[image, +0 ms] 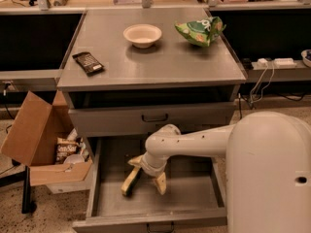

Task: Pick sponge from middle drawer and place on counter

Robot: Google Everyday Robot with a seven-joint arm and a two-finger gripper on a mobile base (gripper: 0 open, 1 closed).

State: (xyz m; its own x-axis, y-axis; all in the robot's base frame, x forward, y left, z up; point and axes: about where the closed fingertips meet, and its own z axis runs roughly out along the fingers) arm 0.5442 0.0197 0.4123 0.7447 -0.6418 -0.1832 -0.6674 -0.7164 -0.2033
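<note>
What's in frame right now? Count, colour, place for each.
counter: one, grey, cabinet top
bowl: one, cream, back of counter
snack bag: one, green, counter's back right
wrapped bar: one, dark, counter's left edge
upper drawer front: one, grey, partly open
middle drawer: one, grey, pulled open
sponge: one, yellow, on middle drawer floor
cardboard box: one, brown, floor left of cabinet
power strip: one, white, right of cabinet
arm: one, white, reaching into middle drawer
gripper: one, tan, in middle drawer beside sponge
</note>
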